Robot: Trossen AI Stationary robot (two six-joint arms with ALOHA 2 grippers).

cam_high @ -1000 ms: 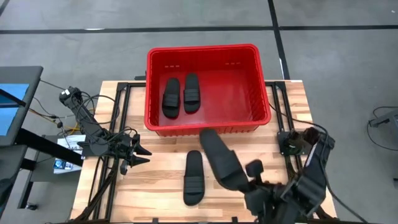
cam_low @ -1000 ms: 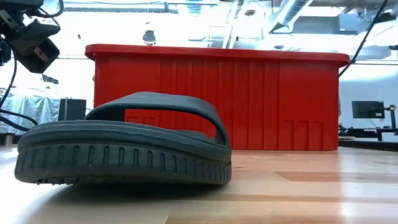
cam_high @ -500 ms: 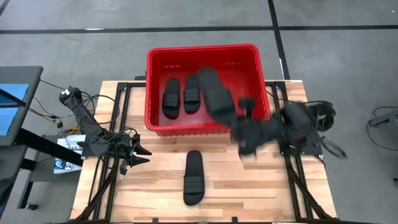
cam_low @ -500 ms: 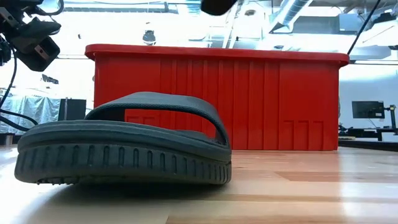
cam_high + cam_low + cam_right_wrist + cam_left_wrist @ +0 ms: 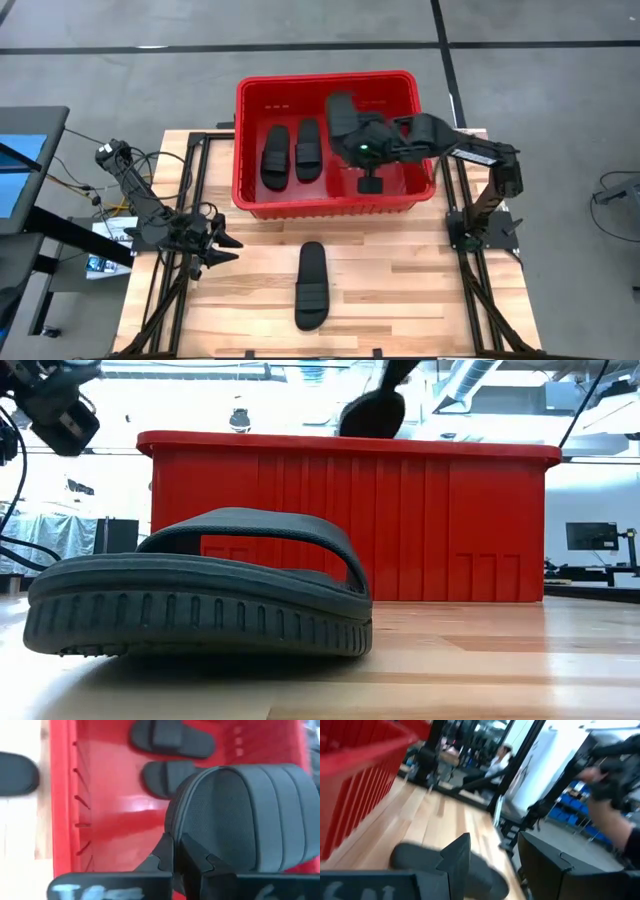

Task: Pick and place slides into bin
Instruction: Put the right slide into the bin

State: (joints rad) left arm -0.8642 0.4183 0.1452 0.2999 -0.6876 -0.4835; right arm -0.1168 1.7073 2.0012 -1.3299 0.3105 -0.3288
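The red bin (image 5: 325, 78) stands at the table's far middle, with two black slides (image 5: 275, 155) (image 5: 308, 150) lying side by side on its floor at the left. My right gripper (image 5: 358, 148) is shut on a third slide (image 5: 345, 120) above the bin's right half. In the low view this slide's end (image 5: 372, 412) shows just above the rim. A fourth slide (image 5: 311, 285) lies sole down on the wood in front of the bin. My left gripper (image 5: 222, 250) is open and empty at the table's left side. My right gripper pinches the slide between its two fingers (image 5: 167, 851) by the rim of the sole at its end, short of the ribbed strap (image 5: 182, 827). The arm reaches in from the table's right side. The slide is lifted clear and tilted over the bin's floor.
Black frame rails (image 5: 190, 200) (image 5: 470, 270) run along the table's left and right sides. Bare wood (image 5: 400, 290) lies in front of the bin, right of the lone slide. A screen (image 5: 20, 165) stands off the left edge. A person (image 5: 497, 762) sits in the room beyond.
My right gripper has carried the slide from high over the table's near right part toward the far edge. It now hangs over the bin's right half, turned about and coming down toward the rim. The lone slide and my left arm stay put.
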